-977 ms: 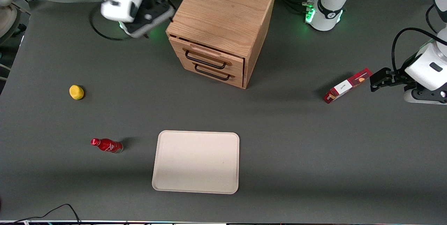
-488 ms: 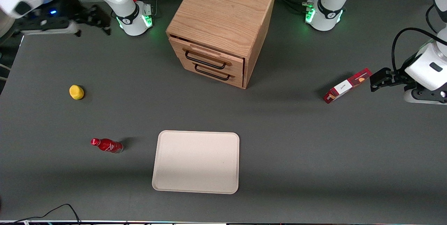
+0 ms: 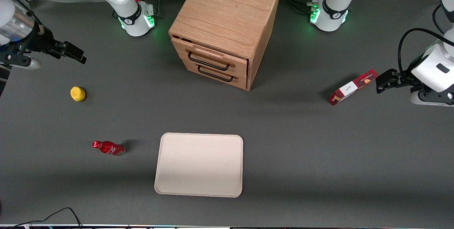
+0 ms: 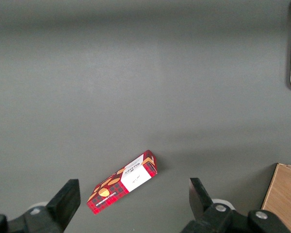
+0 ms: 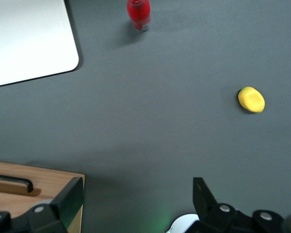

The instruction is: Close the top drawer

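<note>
Our gripper (image 3: pixel 72 52) has swung well away from the cabinet (image 3: pixel 227 12) within the last second and now hangs at the working arm's end of the table, above the yellow lemon (image 3: pixel 77 93). Its fingers (image 5: pixel 68 201) are spread wide, holding and touching nothing. The top drawer (image 3: pixel 210 59) sits nearly flush with the cabinet's front, so we judge the closing done.

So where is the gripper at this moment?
In the front view the gripper hangs open above the table at the working arm's end, well apart from the cabinet and its top drawer, a little farther from the camera than the lemon.
</note>
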